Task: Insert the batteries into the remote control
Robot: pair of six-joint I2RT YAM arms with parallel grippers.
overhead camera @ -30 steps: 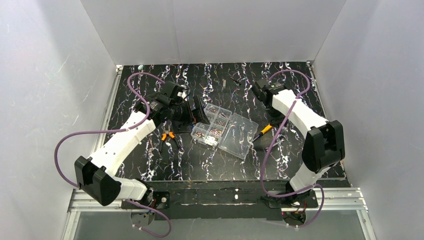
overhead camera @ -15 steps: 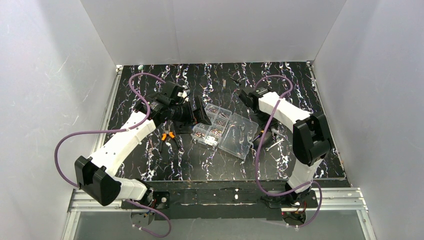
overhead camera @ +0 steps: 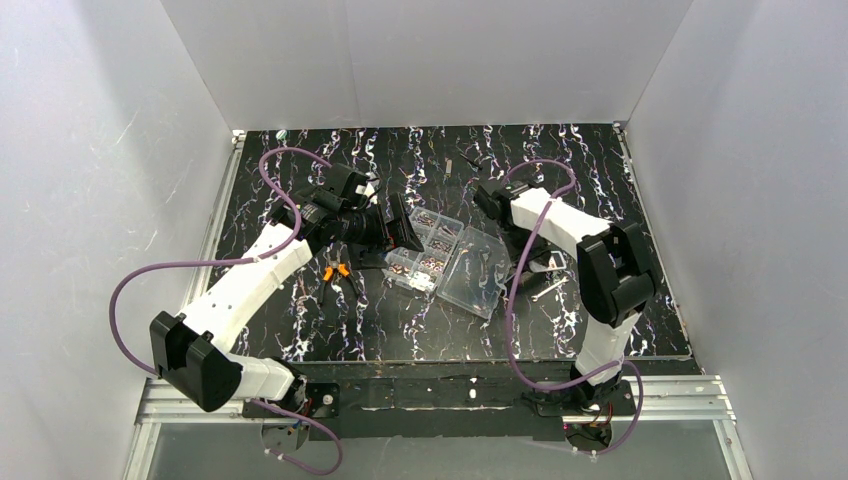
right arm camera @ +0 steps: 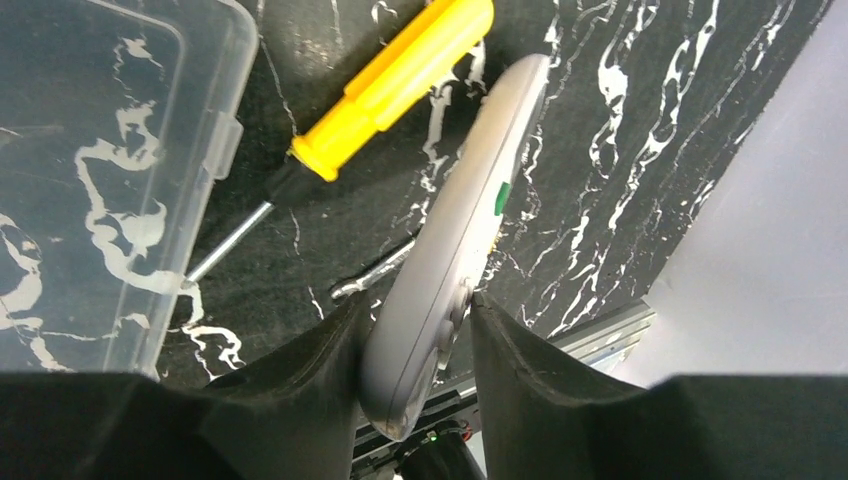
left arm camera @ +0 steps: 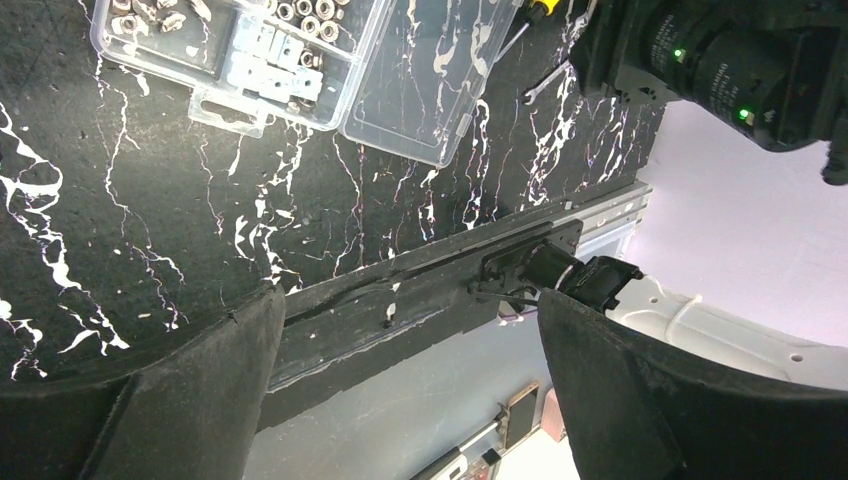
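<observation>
Gripping remote (right arm camera: pixel 465 215) edge-on in right gripper (right arm camera: pixel 415 310); screwdriver (right arm camera: pixel 395 88) at remote's 11 o'clock; left gripper (left arm camera: pixel 408 300) spread wide, released.

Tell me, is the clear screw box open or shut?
Open: the screw box has its lid lying flat beside the filled compartments.

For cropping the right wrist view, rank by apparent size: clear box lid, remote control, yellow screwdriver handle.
1. clear box lid
2. remote control, though closeness to the camera inflates it
3. yellow screwdriver handle
</observation>
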